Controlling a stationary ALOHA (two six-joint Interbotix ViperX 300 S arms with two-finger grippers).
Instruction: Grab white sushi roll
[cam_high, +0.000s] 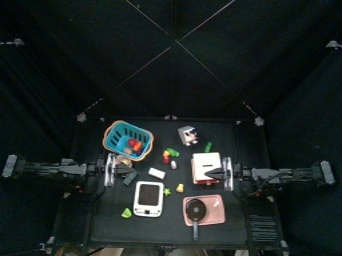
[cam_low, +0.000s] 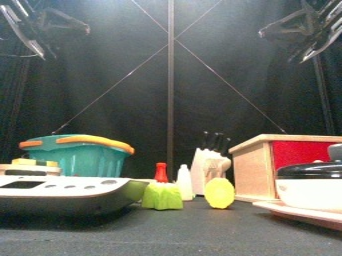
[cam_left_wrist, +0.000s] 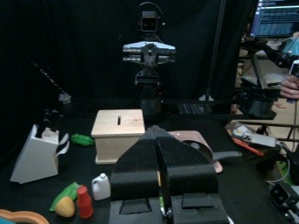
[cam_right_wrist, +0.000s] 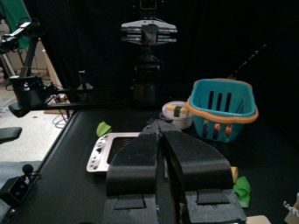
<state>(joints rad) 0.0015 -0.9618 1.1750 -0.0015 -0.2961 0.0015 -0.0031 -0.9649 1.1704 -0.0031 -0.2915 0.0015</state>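
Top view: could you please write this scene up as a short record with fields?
Sushi roll: white, lying between basket and device, untouched
Basket: teal, far left
Device: white, near the front
Box: wooden, right of the roll
Left claw: shut, empty, at the left side, apart from the roll
Right claw: shut, empty, at the right side

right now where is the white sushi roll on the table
In the top view the white sushi roll lies near the table's middle, between the teal basket and the white device, left of the wooden box.
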